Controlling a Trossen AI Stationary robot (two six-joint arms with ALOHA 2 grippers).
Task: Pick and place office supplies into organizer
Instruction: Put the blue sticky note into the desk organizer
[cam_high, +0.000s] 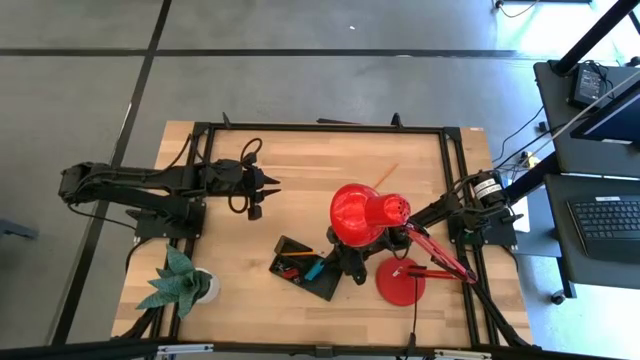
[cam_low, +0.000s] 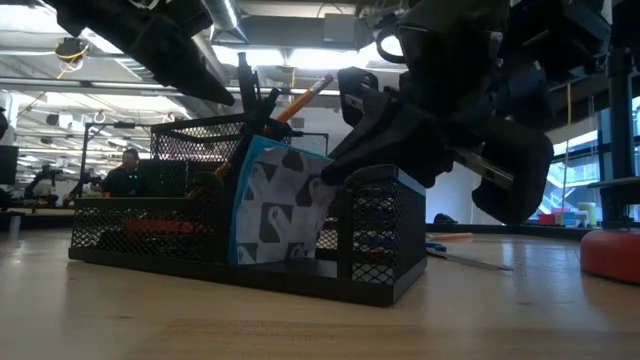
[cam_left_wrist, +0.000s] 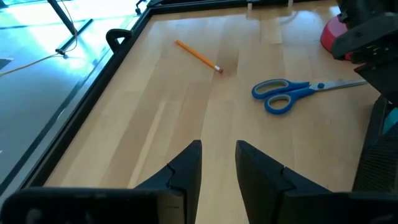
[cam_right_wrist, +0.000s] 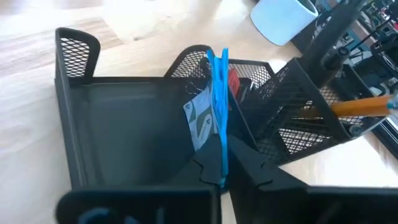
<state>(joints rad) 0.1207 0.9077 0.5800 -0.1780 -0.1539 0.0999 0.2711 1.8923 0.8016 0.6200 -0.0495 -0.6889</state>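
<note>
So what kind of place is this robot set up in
Probably an open-plan robotics lab or workshop. Beyond the wooden table the low view shows a large hall with ceiling strip lights, and a person seated at a far bench, and the high view shows a side desk carrying a keyboard.

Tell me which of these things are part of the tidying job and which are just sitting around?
Part of the job: organizer, sticky-note pad pinched by the right end effector, scissors, loose pencil.
Just sitting around: red lamp, green paper plant.
</note>
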